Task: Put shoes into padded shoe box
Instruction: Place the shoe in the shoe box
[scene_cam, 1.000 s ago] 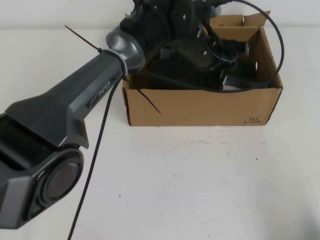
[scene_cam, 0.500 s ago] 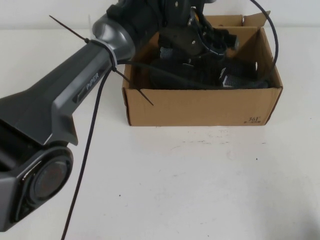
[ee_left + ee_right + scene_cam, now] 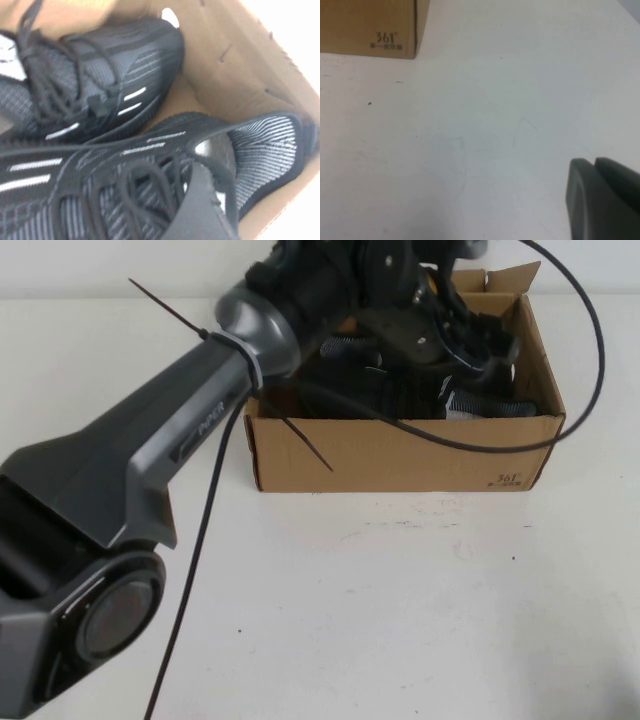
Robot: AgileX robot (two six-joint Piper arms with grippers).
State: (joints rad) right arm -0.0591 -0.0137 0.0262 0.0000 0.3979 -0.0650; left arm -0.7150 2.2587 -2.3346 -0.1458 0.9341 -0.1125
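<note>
**Ana:** Table (image 3: 400, 620) first: it's white, and the cardboard shoe box (image 3: 400, 455) sits toward its far side with the top flaps up and small dark print at its lower right corner.

**Ben:** And the left arm (image 3: 150, 460)?

**Ana:** It reaches across from the near left, and its wrist hangs over the box opening. The left gripper (image 3: 440, 335) is above the box's interior, but it's a dark mass against dark shoes, so I cannot tell how it is set or whether it grips anything.

**Ben:** Where are the shoes?

**Ana:** Both are in the box. The left wrist view shows one shoe (image 3: 95, 85) with its toe toward a cardboard wall, and the other shoe (image 3: 150, 185) just beside it, touching it, its grey-white lining facing the camera. They look tilted against each other, not lying flat.

**Ben:** So the job is nearly done?

**Ana:** I'd judge so. The loading looks complete; what may remain is nudging them to settle, then lifting the arm clear.

**Ben:** And the right gripper (image 3: 602, 197)?

**Ana:** Parked low over bare table, well away from the box's printed corner. Only a grey edge of it shows, but it's shut, with nothing in it.
</note>
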